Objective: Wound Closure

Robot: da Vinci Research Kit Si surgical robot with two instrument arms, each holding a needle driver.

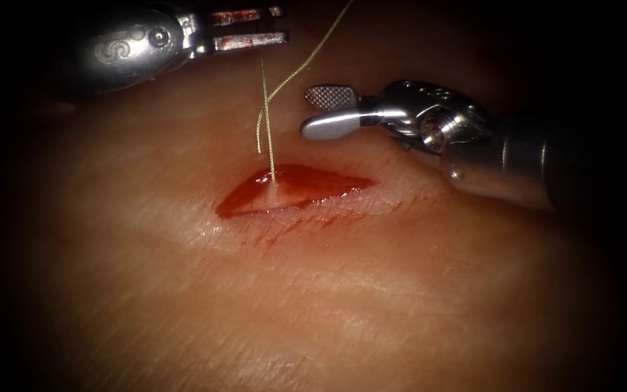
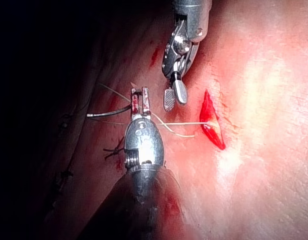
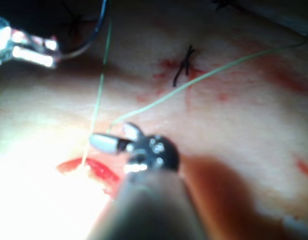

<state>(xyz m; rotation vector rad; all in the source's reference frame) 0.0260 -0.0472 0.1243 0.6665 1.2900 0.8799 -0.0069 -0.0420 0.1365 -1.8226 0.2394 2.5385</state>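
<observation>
Looking at the red, lens-shaped cut (image 1: 292,190) in the pale pink pork tissue (image 1: 371,290), it gapes wide and wet with red fluid, so I'd say the closing has barely got going. One strand of thin yellowish thread (image 1: 268,123) rises straight out of the cut's left part to the left arm's steel end effector (image 1: 252,27) beyond the cut, whose jaws look parted. A short loose tail hangs just left of that strand, and another length of thread runs up and away past the cut's far edge. The left wrist view shows a dark curved needle (image 2: 110,113) lying beside those jaws, out of the tissue, well away from the cut; whether the jaws pinch it I can't tell. The right arm's silver end effector (image 1: 328,112) hovers just beyond the cut's right half, jaws parted, holding nothing. No stitch bridges the cut yet, so basically everything's left.
</observation>
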